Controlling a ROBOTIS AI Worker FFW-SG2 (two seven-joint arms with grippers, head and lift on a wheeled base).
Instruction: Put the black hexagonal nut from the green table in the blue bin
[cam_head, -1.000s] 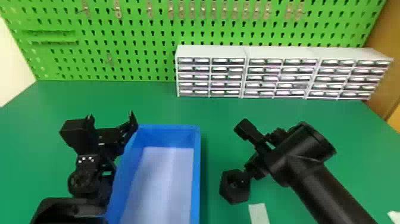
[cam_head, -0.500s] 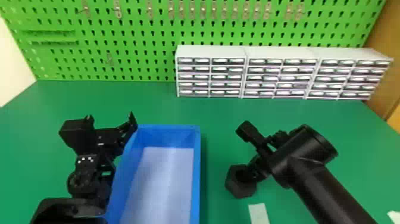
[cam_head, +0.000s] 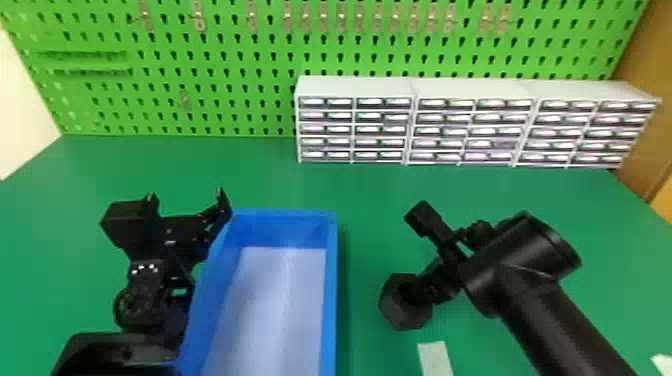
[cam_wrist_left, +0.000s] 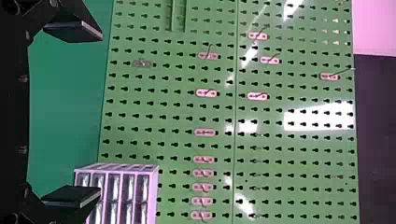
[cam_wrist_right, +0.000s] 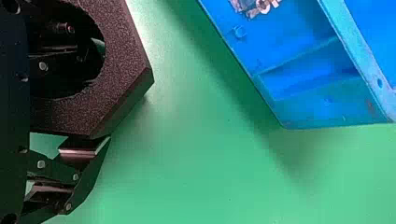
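Right hand (cam_head: 424, 292): closed on nut (cam_head: 406, 316), aimed at eight o'clock
Left hand (cam_head: 186, 197): wide open, empty, aimed at twelve

My nut (cam_head: 407, 315) was black, finely speckled; my bin (cam_head: 331, 285) was blue with a pale bottom. I saw a deep green table (cam_head: 370, 195), brighter green pegboard (cam_head: 240, 107) dotted with dark holes, and white cabinets (cam_head: 355, 86).

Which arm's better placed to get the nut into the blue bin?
The right, I'd say. The right gripper already holds the black hexagonal nut, just right of the blue bin. The left gripper, open and empty at the bin's left side, would probably need a handover.
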